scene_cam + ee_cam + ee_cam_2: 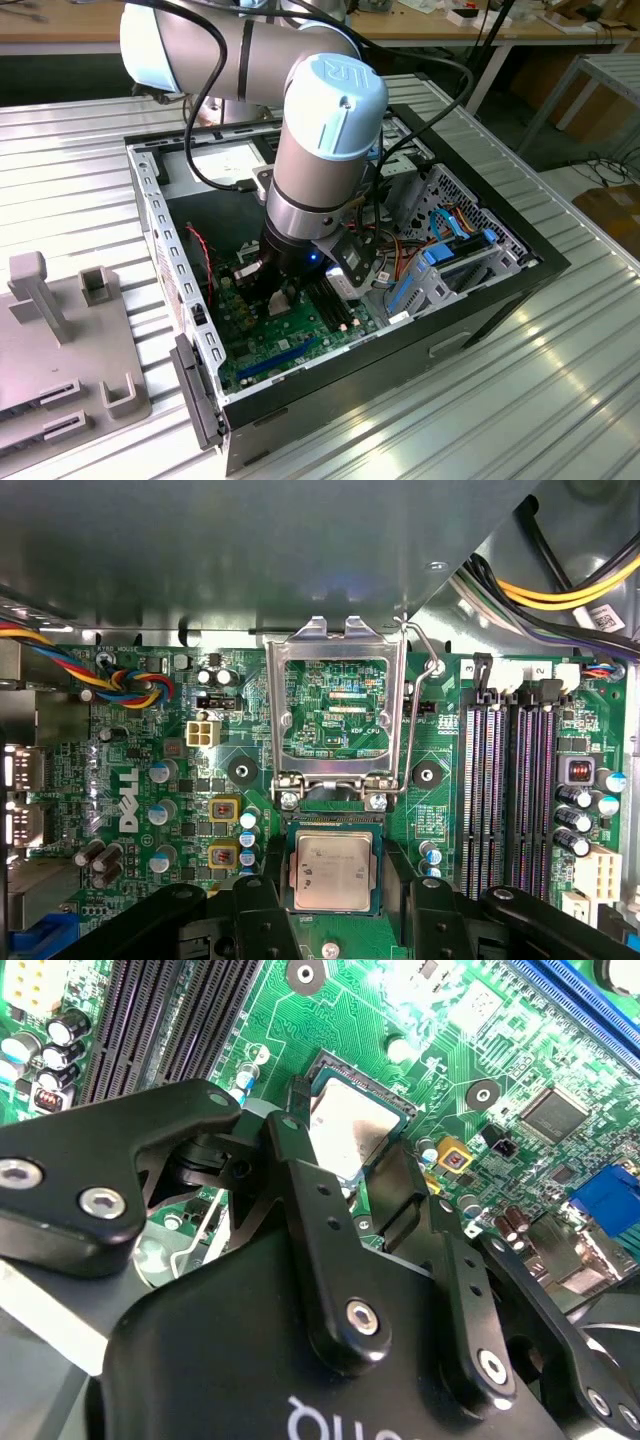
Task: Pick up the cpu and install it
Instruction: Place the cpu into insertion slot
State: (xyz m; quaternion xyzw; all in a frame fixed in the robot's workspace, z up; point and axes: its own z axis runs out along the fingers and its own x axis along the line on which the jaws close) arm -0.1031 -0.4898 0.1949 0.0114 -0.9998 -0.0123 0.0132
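I cannot tell whether my end effector point(345, 1150) is clamped on the cpu point(333, 868) directly beneath it; any tilt over the socket point(334, 826) could bend pins.

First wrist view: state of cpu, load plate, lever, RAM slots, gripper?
cpu, lying flat in the socket, uncovered
load plate, flipped open, standing up off the socket
lever, released, swung up
RAM slots, empty
gripper, low over the socket, straddling the cpu
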